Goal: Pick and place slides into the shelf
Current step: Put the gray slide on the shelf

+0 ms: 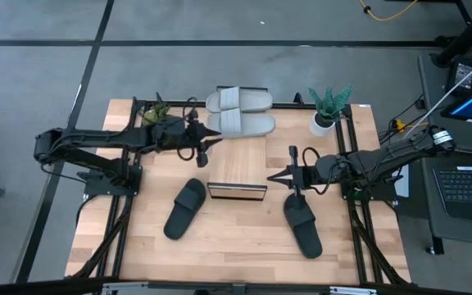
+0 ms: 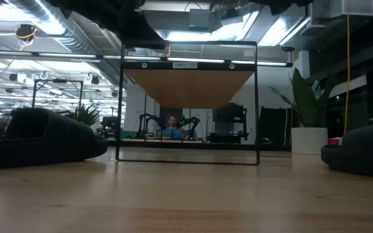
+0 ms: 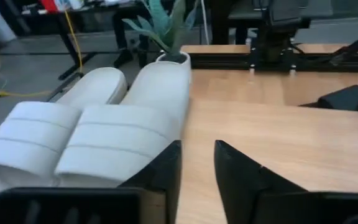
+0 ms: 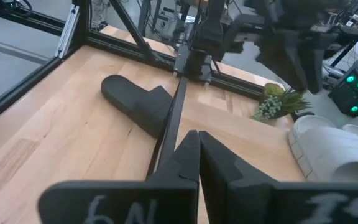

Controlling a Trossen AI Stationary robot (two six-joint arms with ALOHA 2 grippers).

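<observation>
shelf (image 1: 238, 168): mid-table, light wood top, dark frame; a small white label on the top bar shows in the low view, text too small to read
grey slides (image 1: 240, 112): two, side by side on the far end of the shelf top, touching each other
black slide, left (image 1: 186, 208): on the table just beside the shelf's near-left corner, angled
black slide, right (image 1: 302, 225): on the table near the shelf's near-right corner, apart from it
left gripper (image 1: 211, 137): at the shelf's left edge, just beside the grey slides; fingers (image 3: 164, 171) parted a little, nothing between them
right gripper (image 1: 274, 177): at the shelf's right edge near its near end; fingers pressed together, empty
writing: "6N" handwritten in white on the right gripper body (image 4: 114, 207)
potted plant (image 1: 329, 109): right of the shelf's far end
small plant (image 1: 156, 111): left of the shelf's far end
</observation>
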